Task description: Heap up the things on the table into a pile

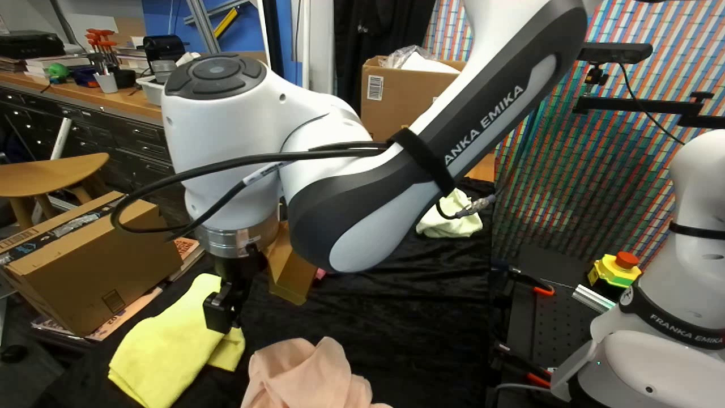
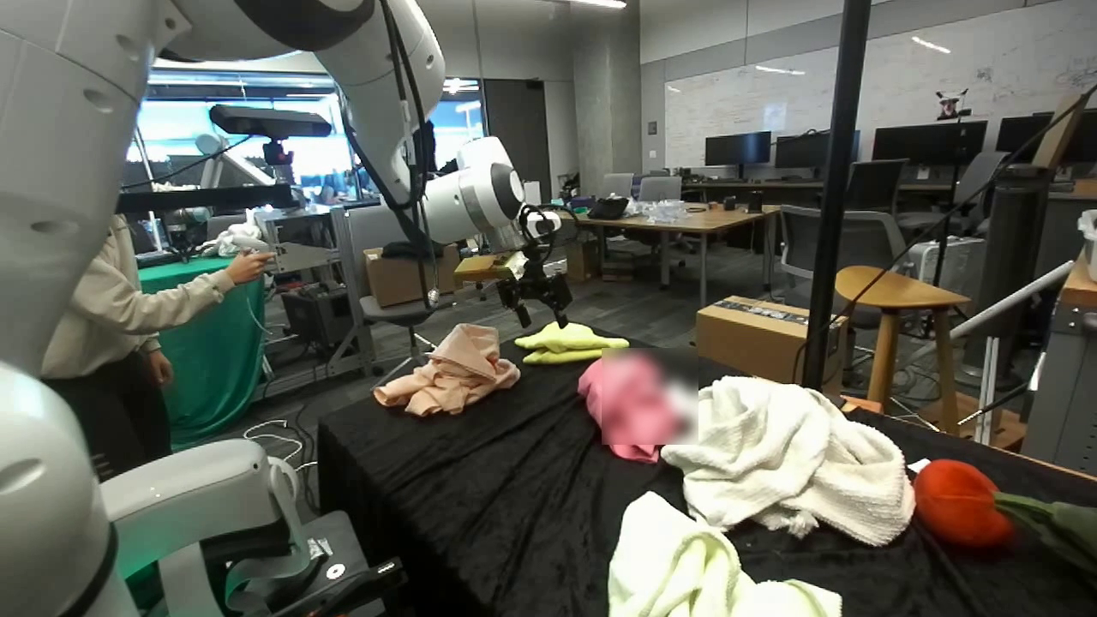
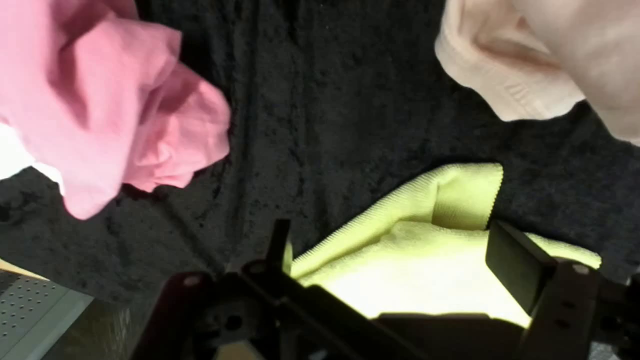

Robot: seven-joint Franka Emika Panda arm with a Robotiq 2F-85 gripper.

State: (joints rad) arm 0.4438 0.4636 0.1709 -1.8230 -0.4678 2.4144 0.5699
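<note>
- Yellow cloth [image 3: 430, 272]: loosely folded, near the far edge of the black-draped table [image 2: 497, 506], below the gripper [image 2: 542, 319].
- Fingers [image 3: 520, 265] point down, spread wide; in the wrist view part of the yellow cloth shows between them. Contact with it: cannot tell.
- Peach cloth [image 2: 454, 374]: crumpled, beside the yellow cloth and apart from it, close to the table edge.
- Pink cloth [image 3: 115, 105]: bunched, on the other side of the yellow cloth. A wide strip of black fabric lies between pink and peach.
- White towel [image 2: 788, 454]: heaped, touching the pink cloth; join partly blurred.
- Pale yellow-green towel [image 2: 686, 561]: just beside the white towel, cut by the frame.
- Red tulip-shaped object [image 2: 964, 503], green stem: just beside the white towel.
- Room: a broad stretch of creased black fabric runs from peach cloth to pale yellow-green towel.
- Robot arm [image 1: 362, 209]: in an exterior view it hides mid-table.
- Cardboard box [image 1: 102, 266]: off the black fabric, near the yellow cloth.
- Wooden stool [image 2: 900, 287]: beyond the table, by the box.
</note>
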